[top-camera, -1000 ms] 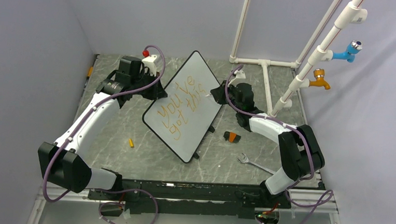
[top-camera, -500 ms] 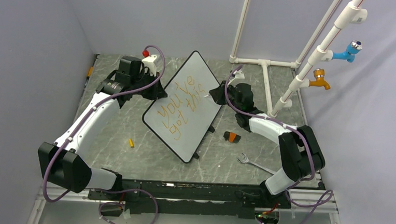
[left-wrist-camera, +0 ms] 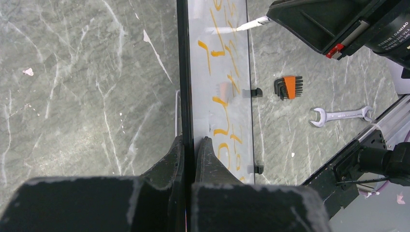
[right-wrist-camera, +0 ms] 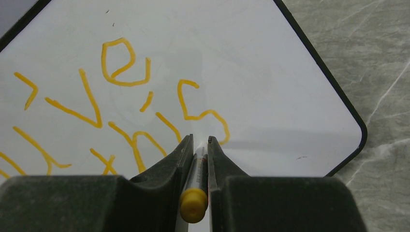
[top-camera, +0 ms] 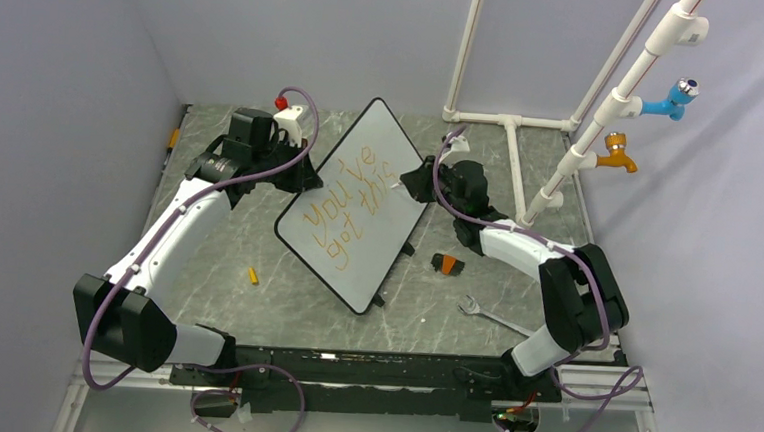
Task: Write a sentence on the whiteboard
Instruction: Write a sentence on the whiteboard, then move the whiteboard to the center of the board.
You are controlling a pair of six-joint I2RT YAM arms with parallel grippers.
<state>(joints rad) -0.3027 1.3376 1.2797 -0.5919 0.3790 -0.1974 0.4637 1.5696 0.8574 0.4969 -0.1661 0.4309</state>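
Observation:
The whiteboard [top-camera: 358, 210] stands tilted on its edge at mid table, white with a thin black rim. The sentence [top-camera: 343, 209] in orange reads "You've got this" in two lines; it also shows in the right wrist view [right-wrist-camera: 121, 96] and in the left wrist view [left-wrist-camera: 225, 87]. My left gripper [top-camera: 295, 176] is shut on the whiteboard's left rim [left-wrist-camera: 184, 96]. My right gripper [top-camera: 405, 180] is shut on a marker [right-wrist-camera: 196, 193] with a yellow end, its tip [left-wrist-camera: 251, 22] at the board by the last letter "s" [right-wrist-camera: 200, 108].
A yellow marker cap [top-camera: 252, 275] lies on the table left of the board. An orange and black hex key set [top-camera: 445, 263] and a silver wrench [top-camera: 487, 313] lie to the right. White pipes [top-camera: 524, 125] with blue and orange taps stand at back right.
My right gripper with the marker has shifted slightly left, toward the board. The left arm and the board have not moved.

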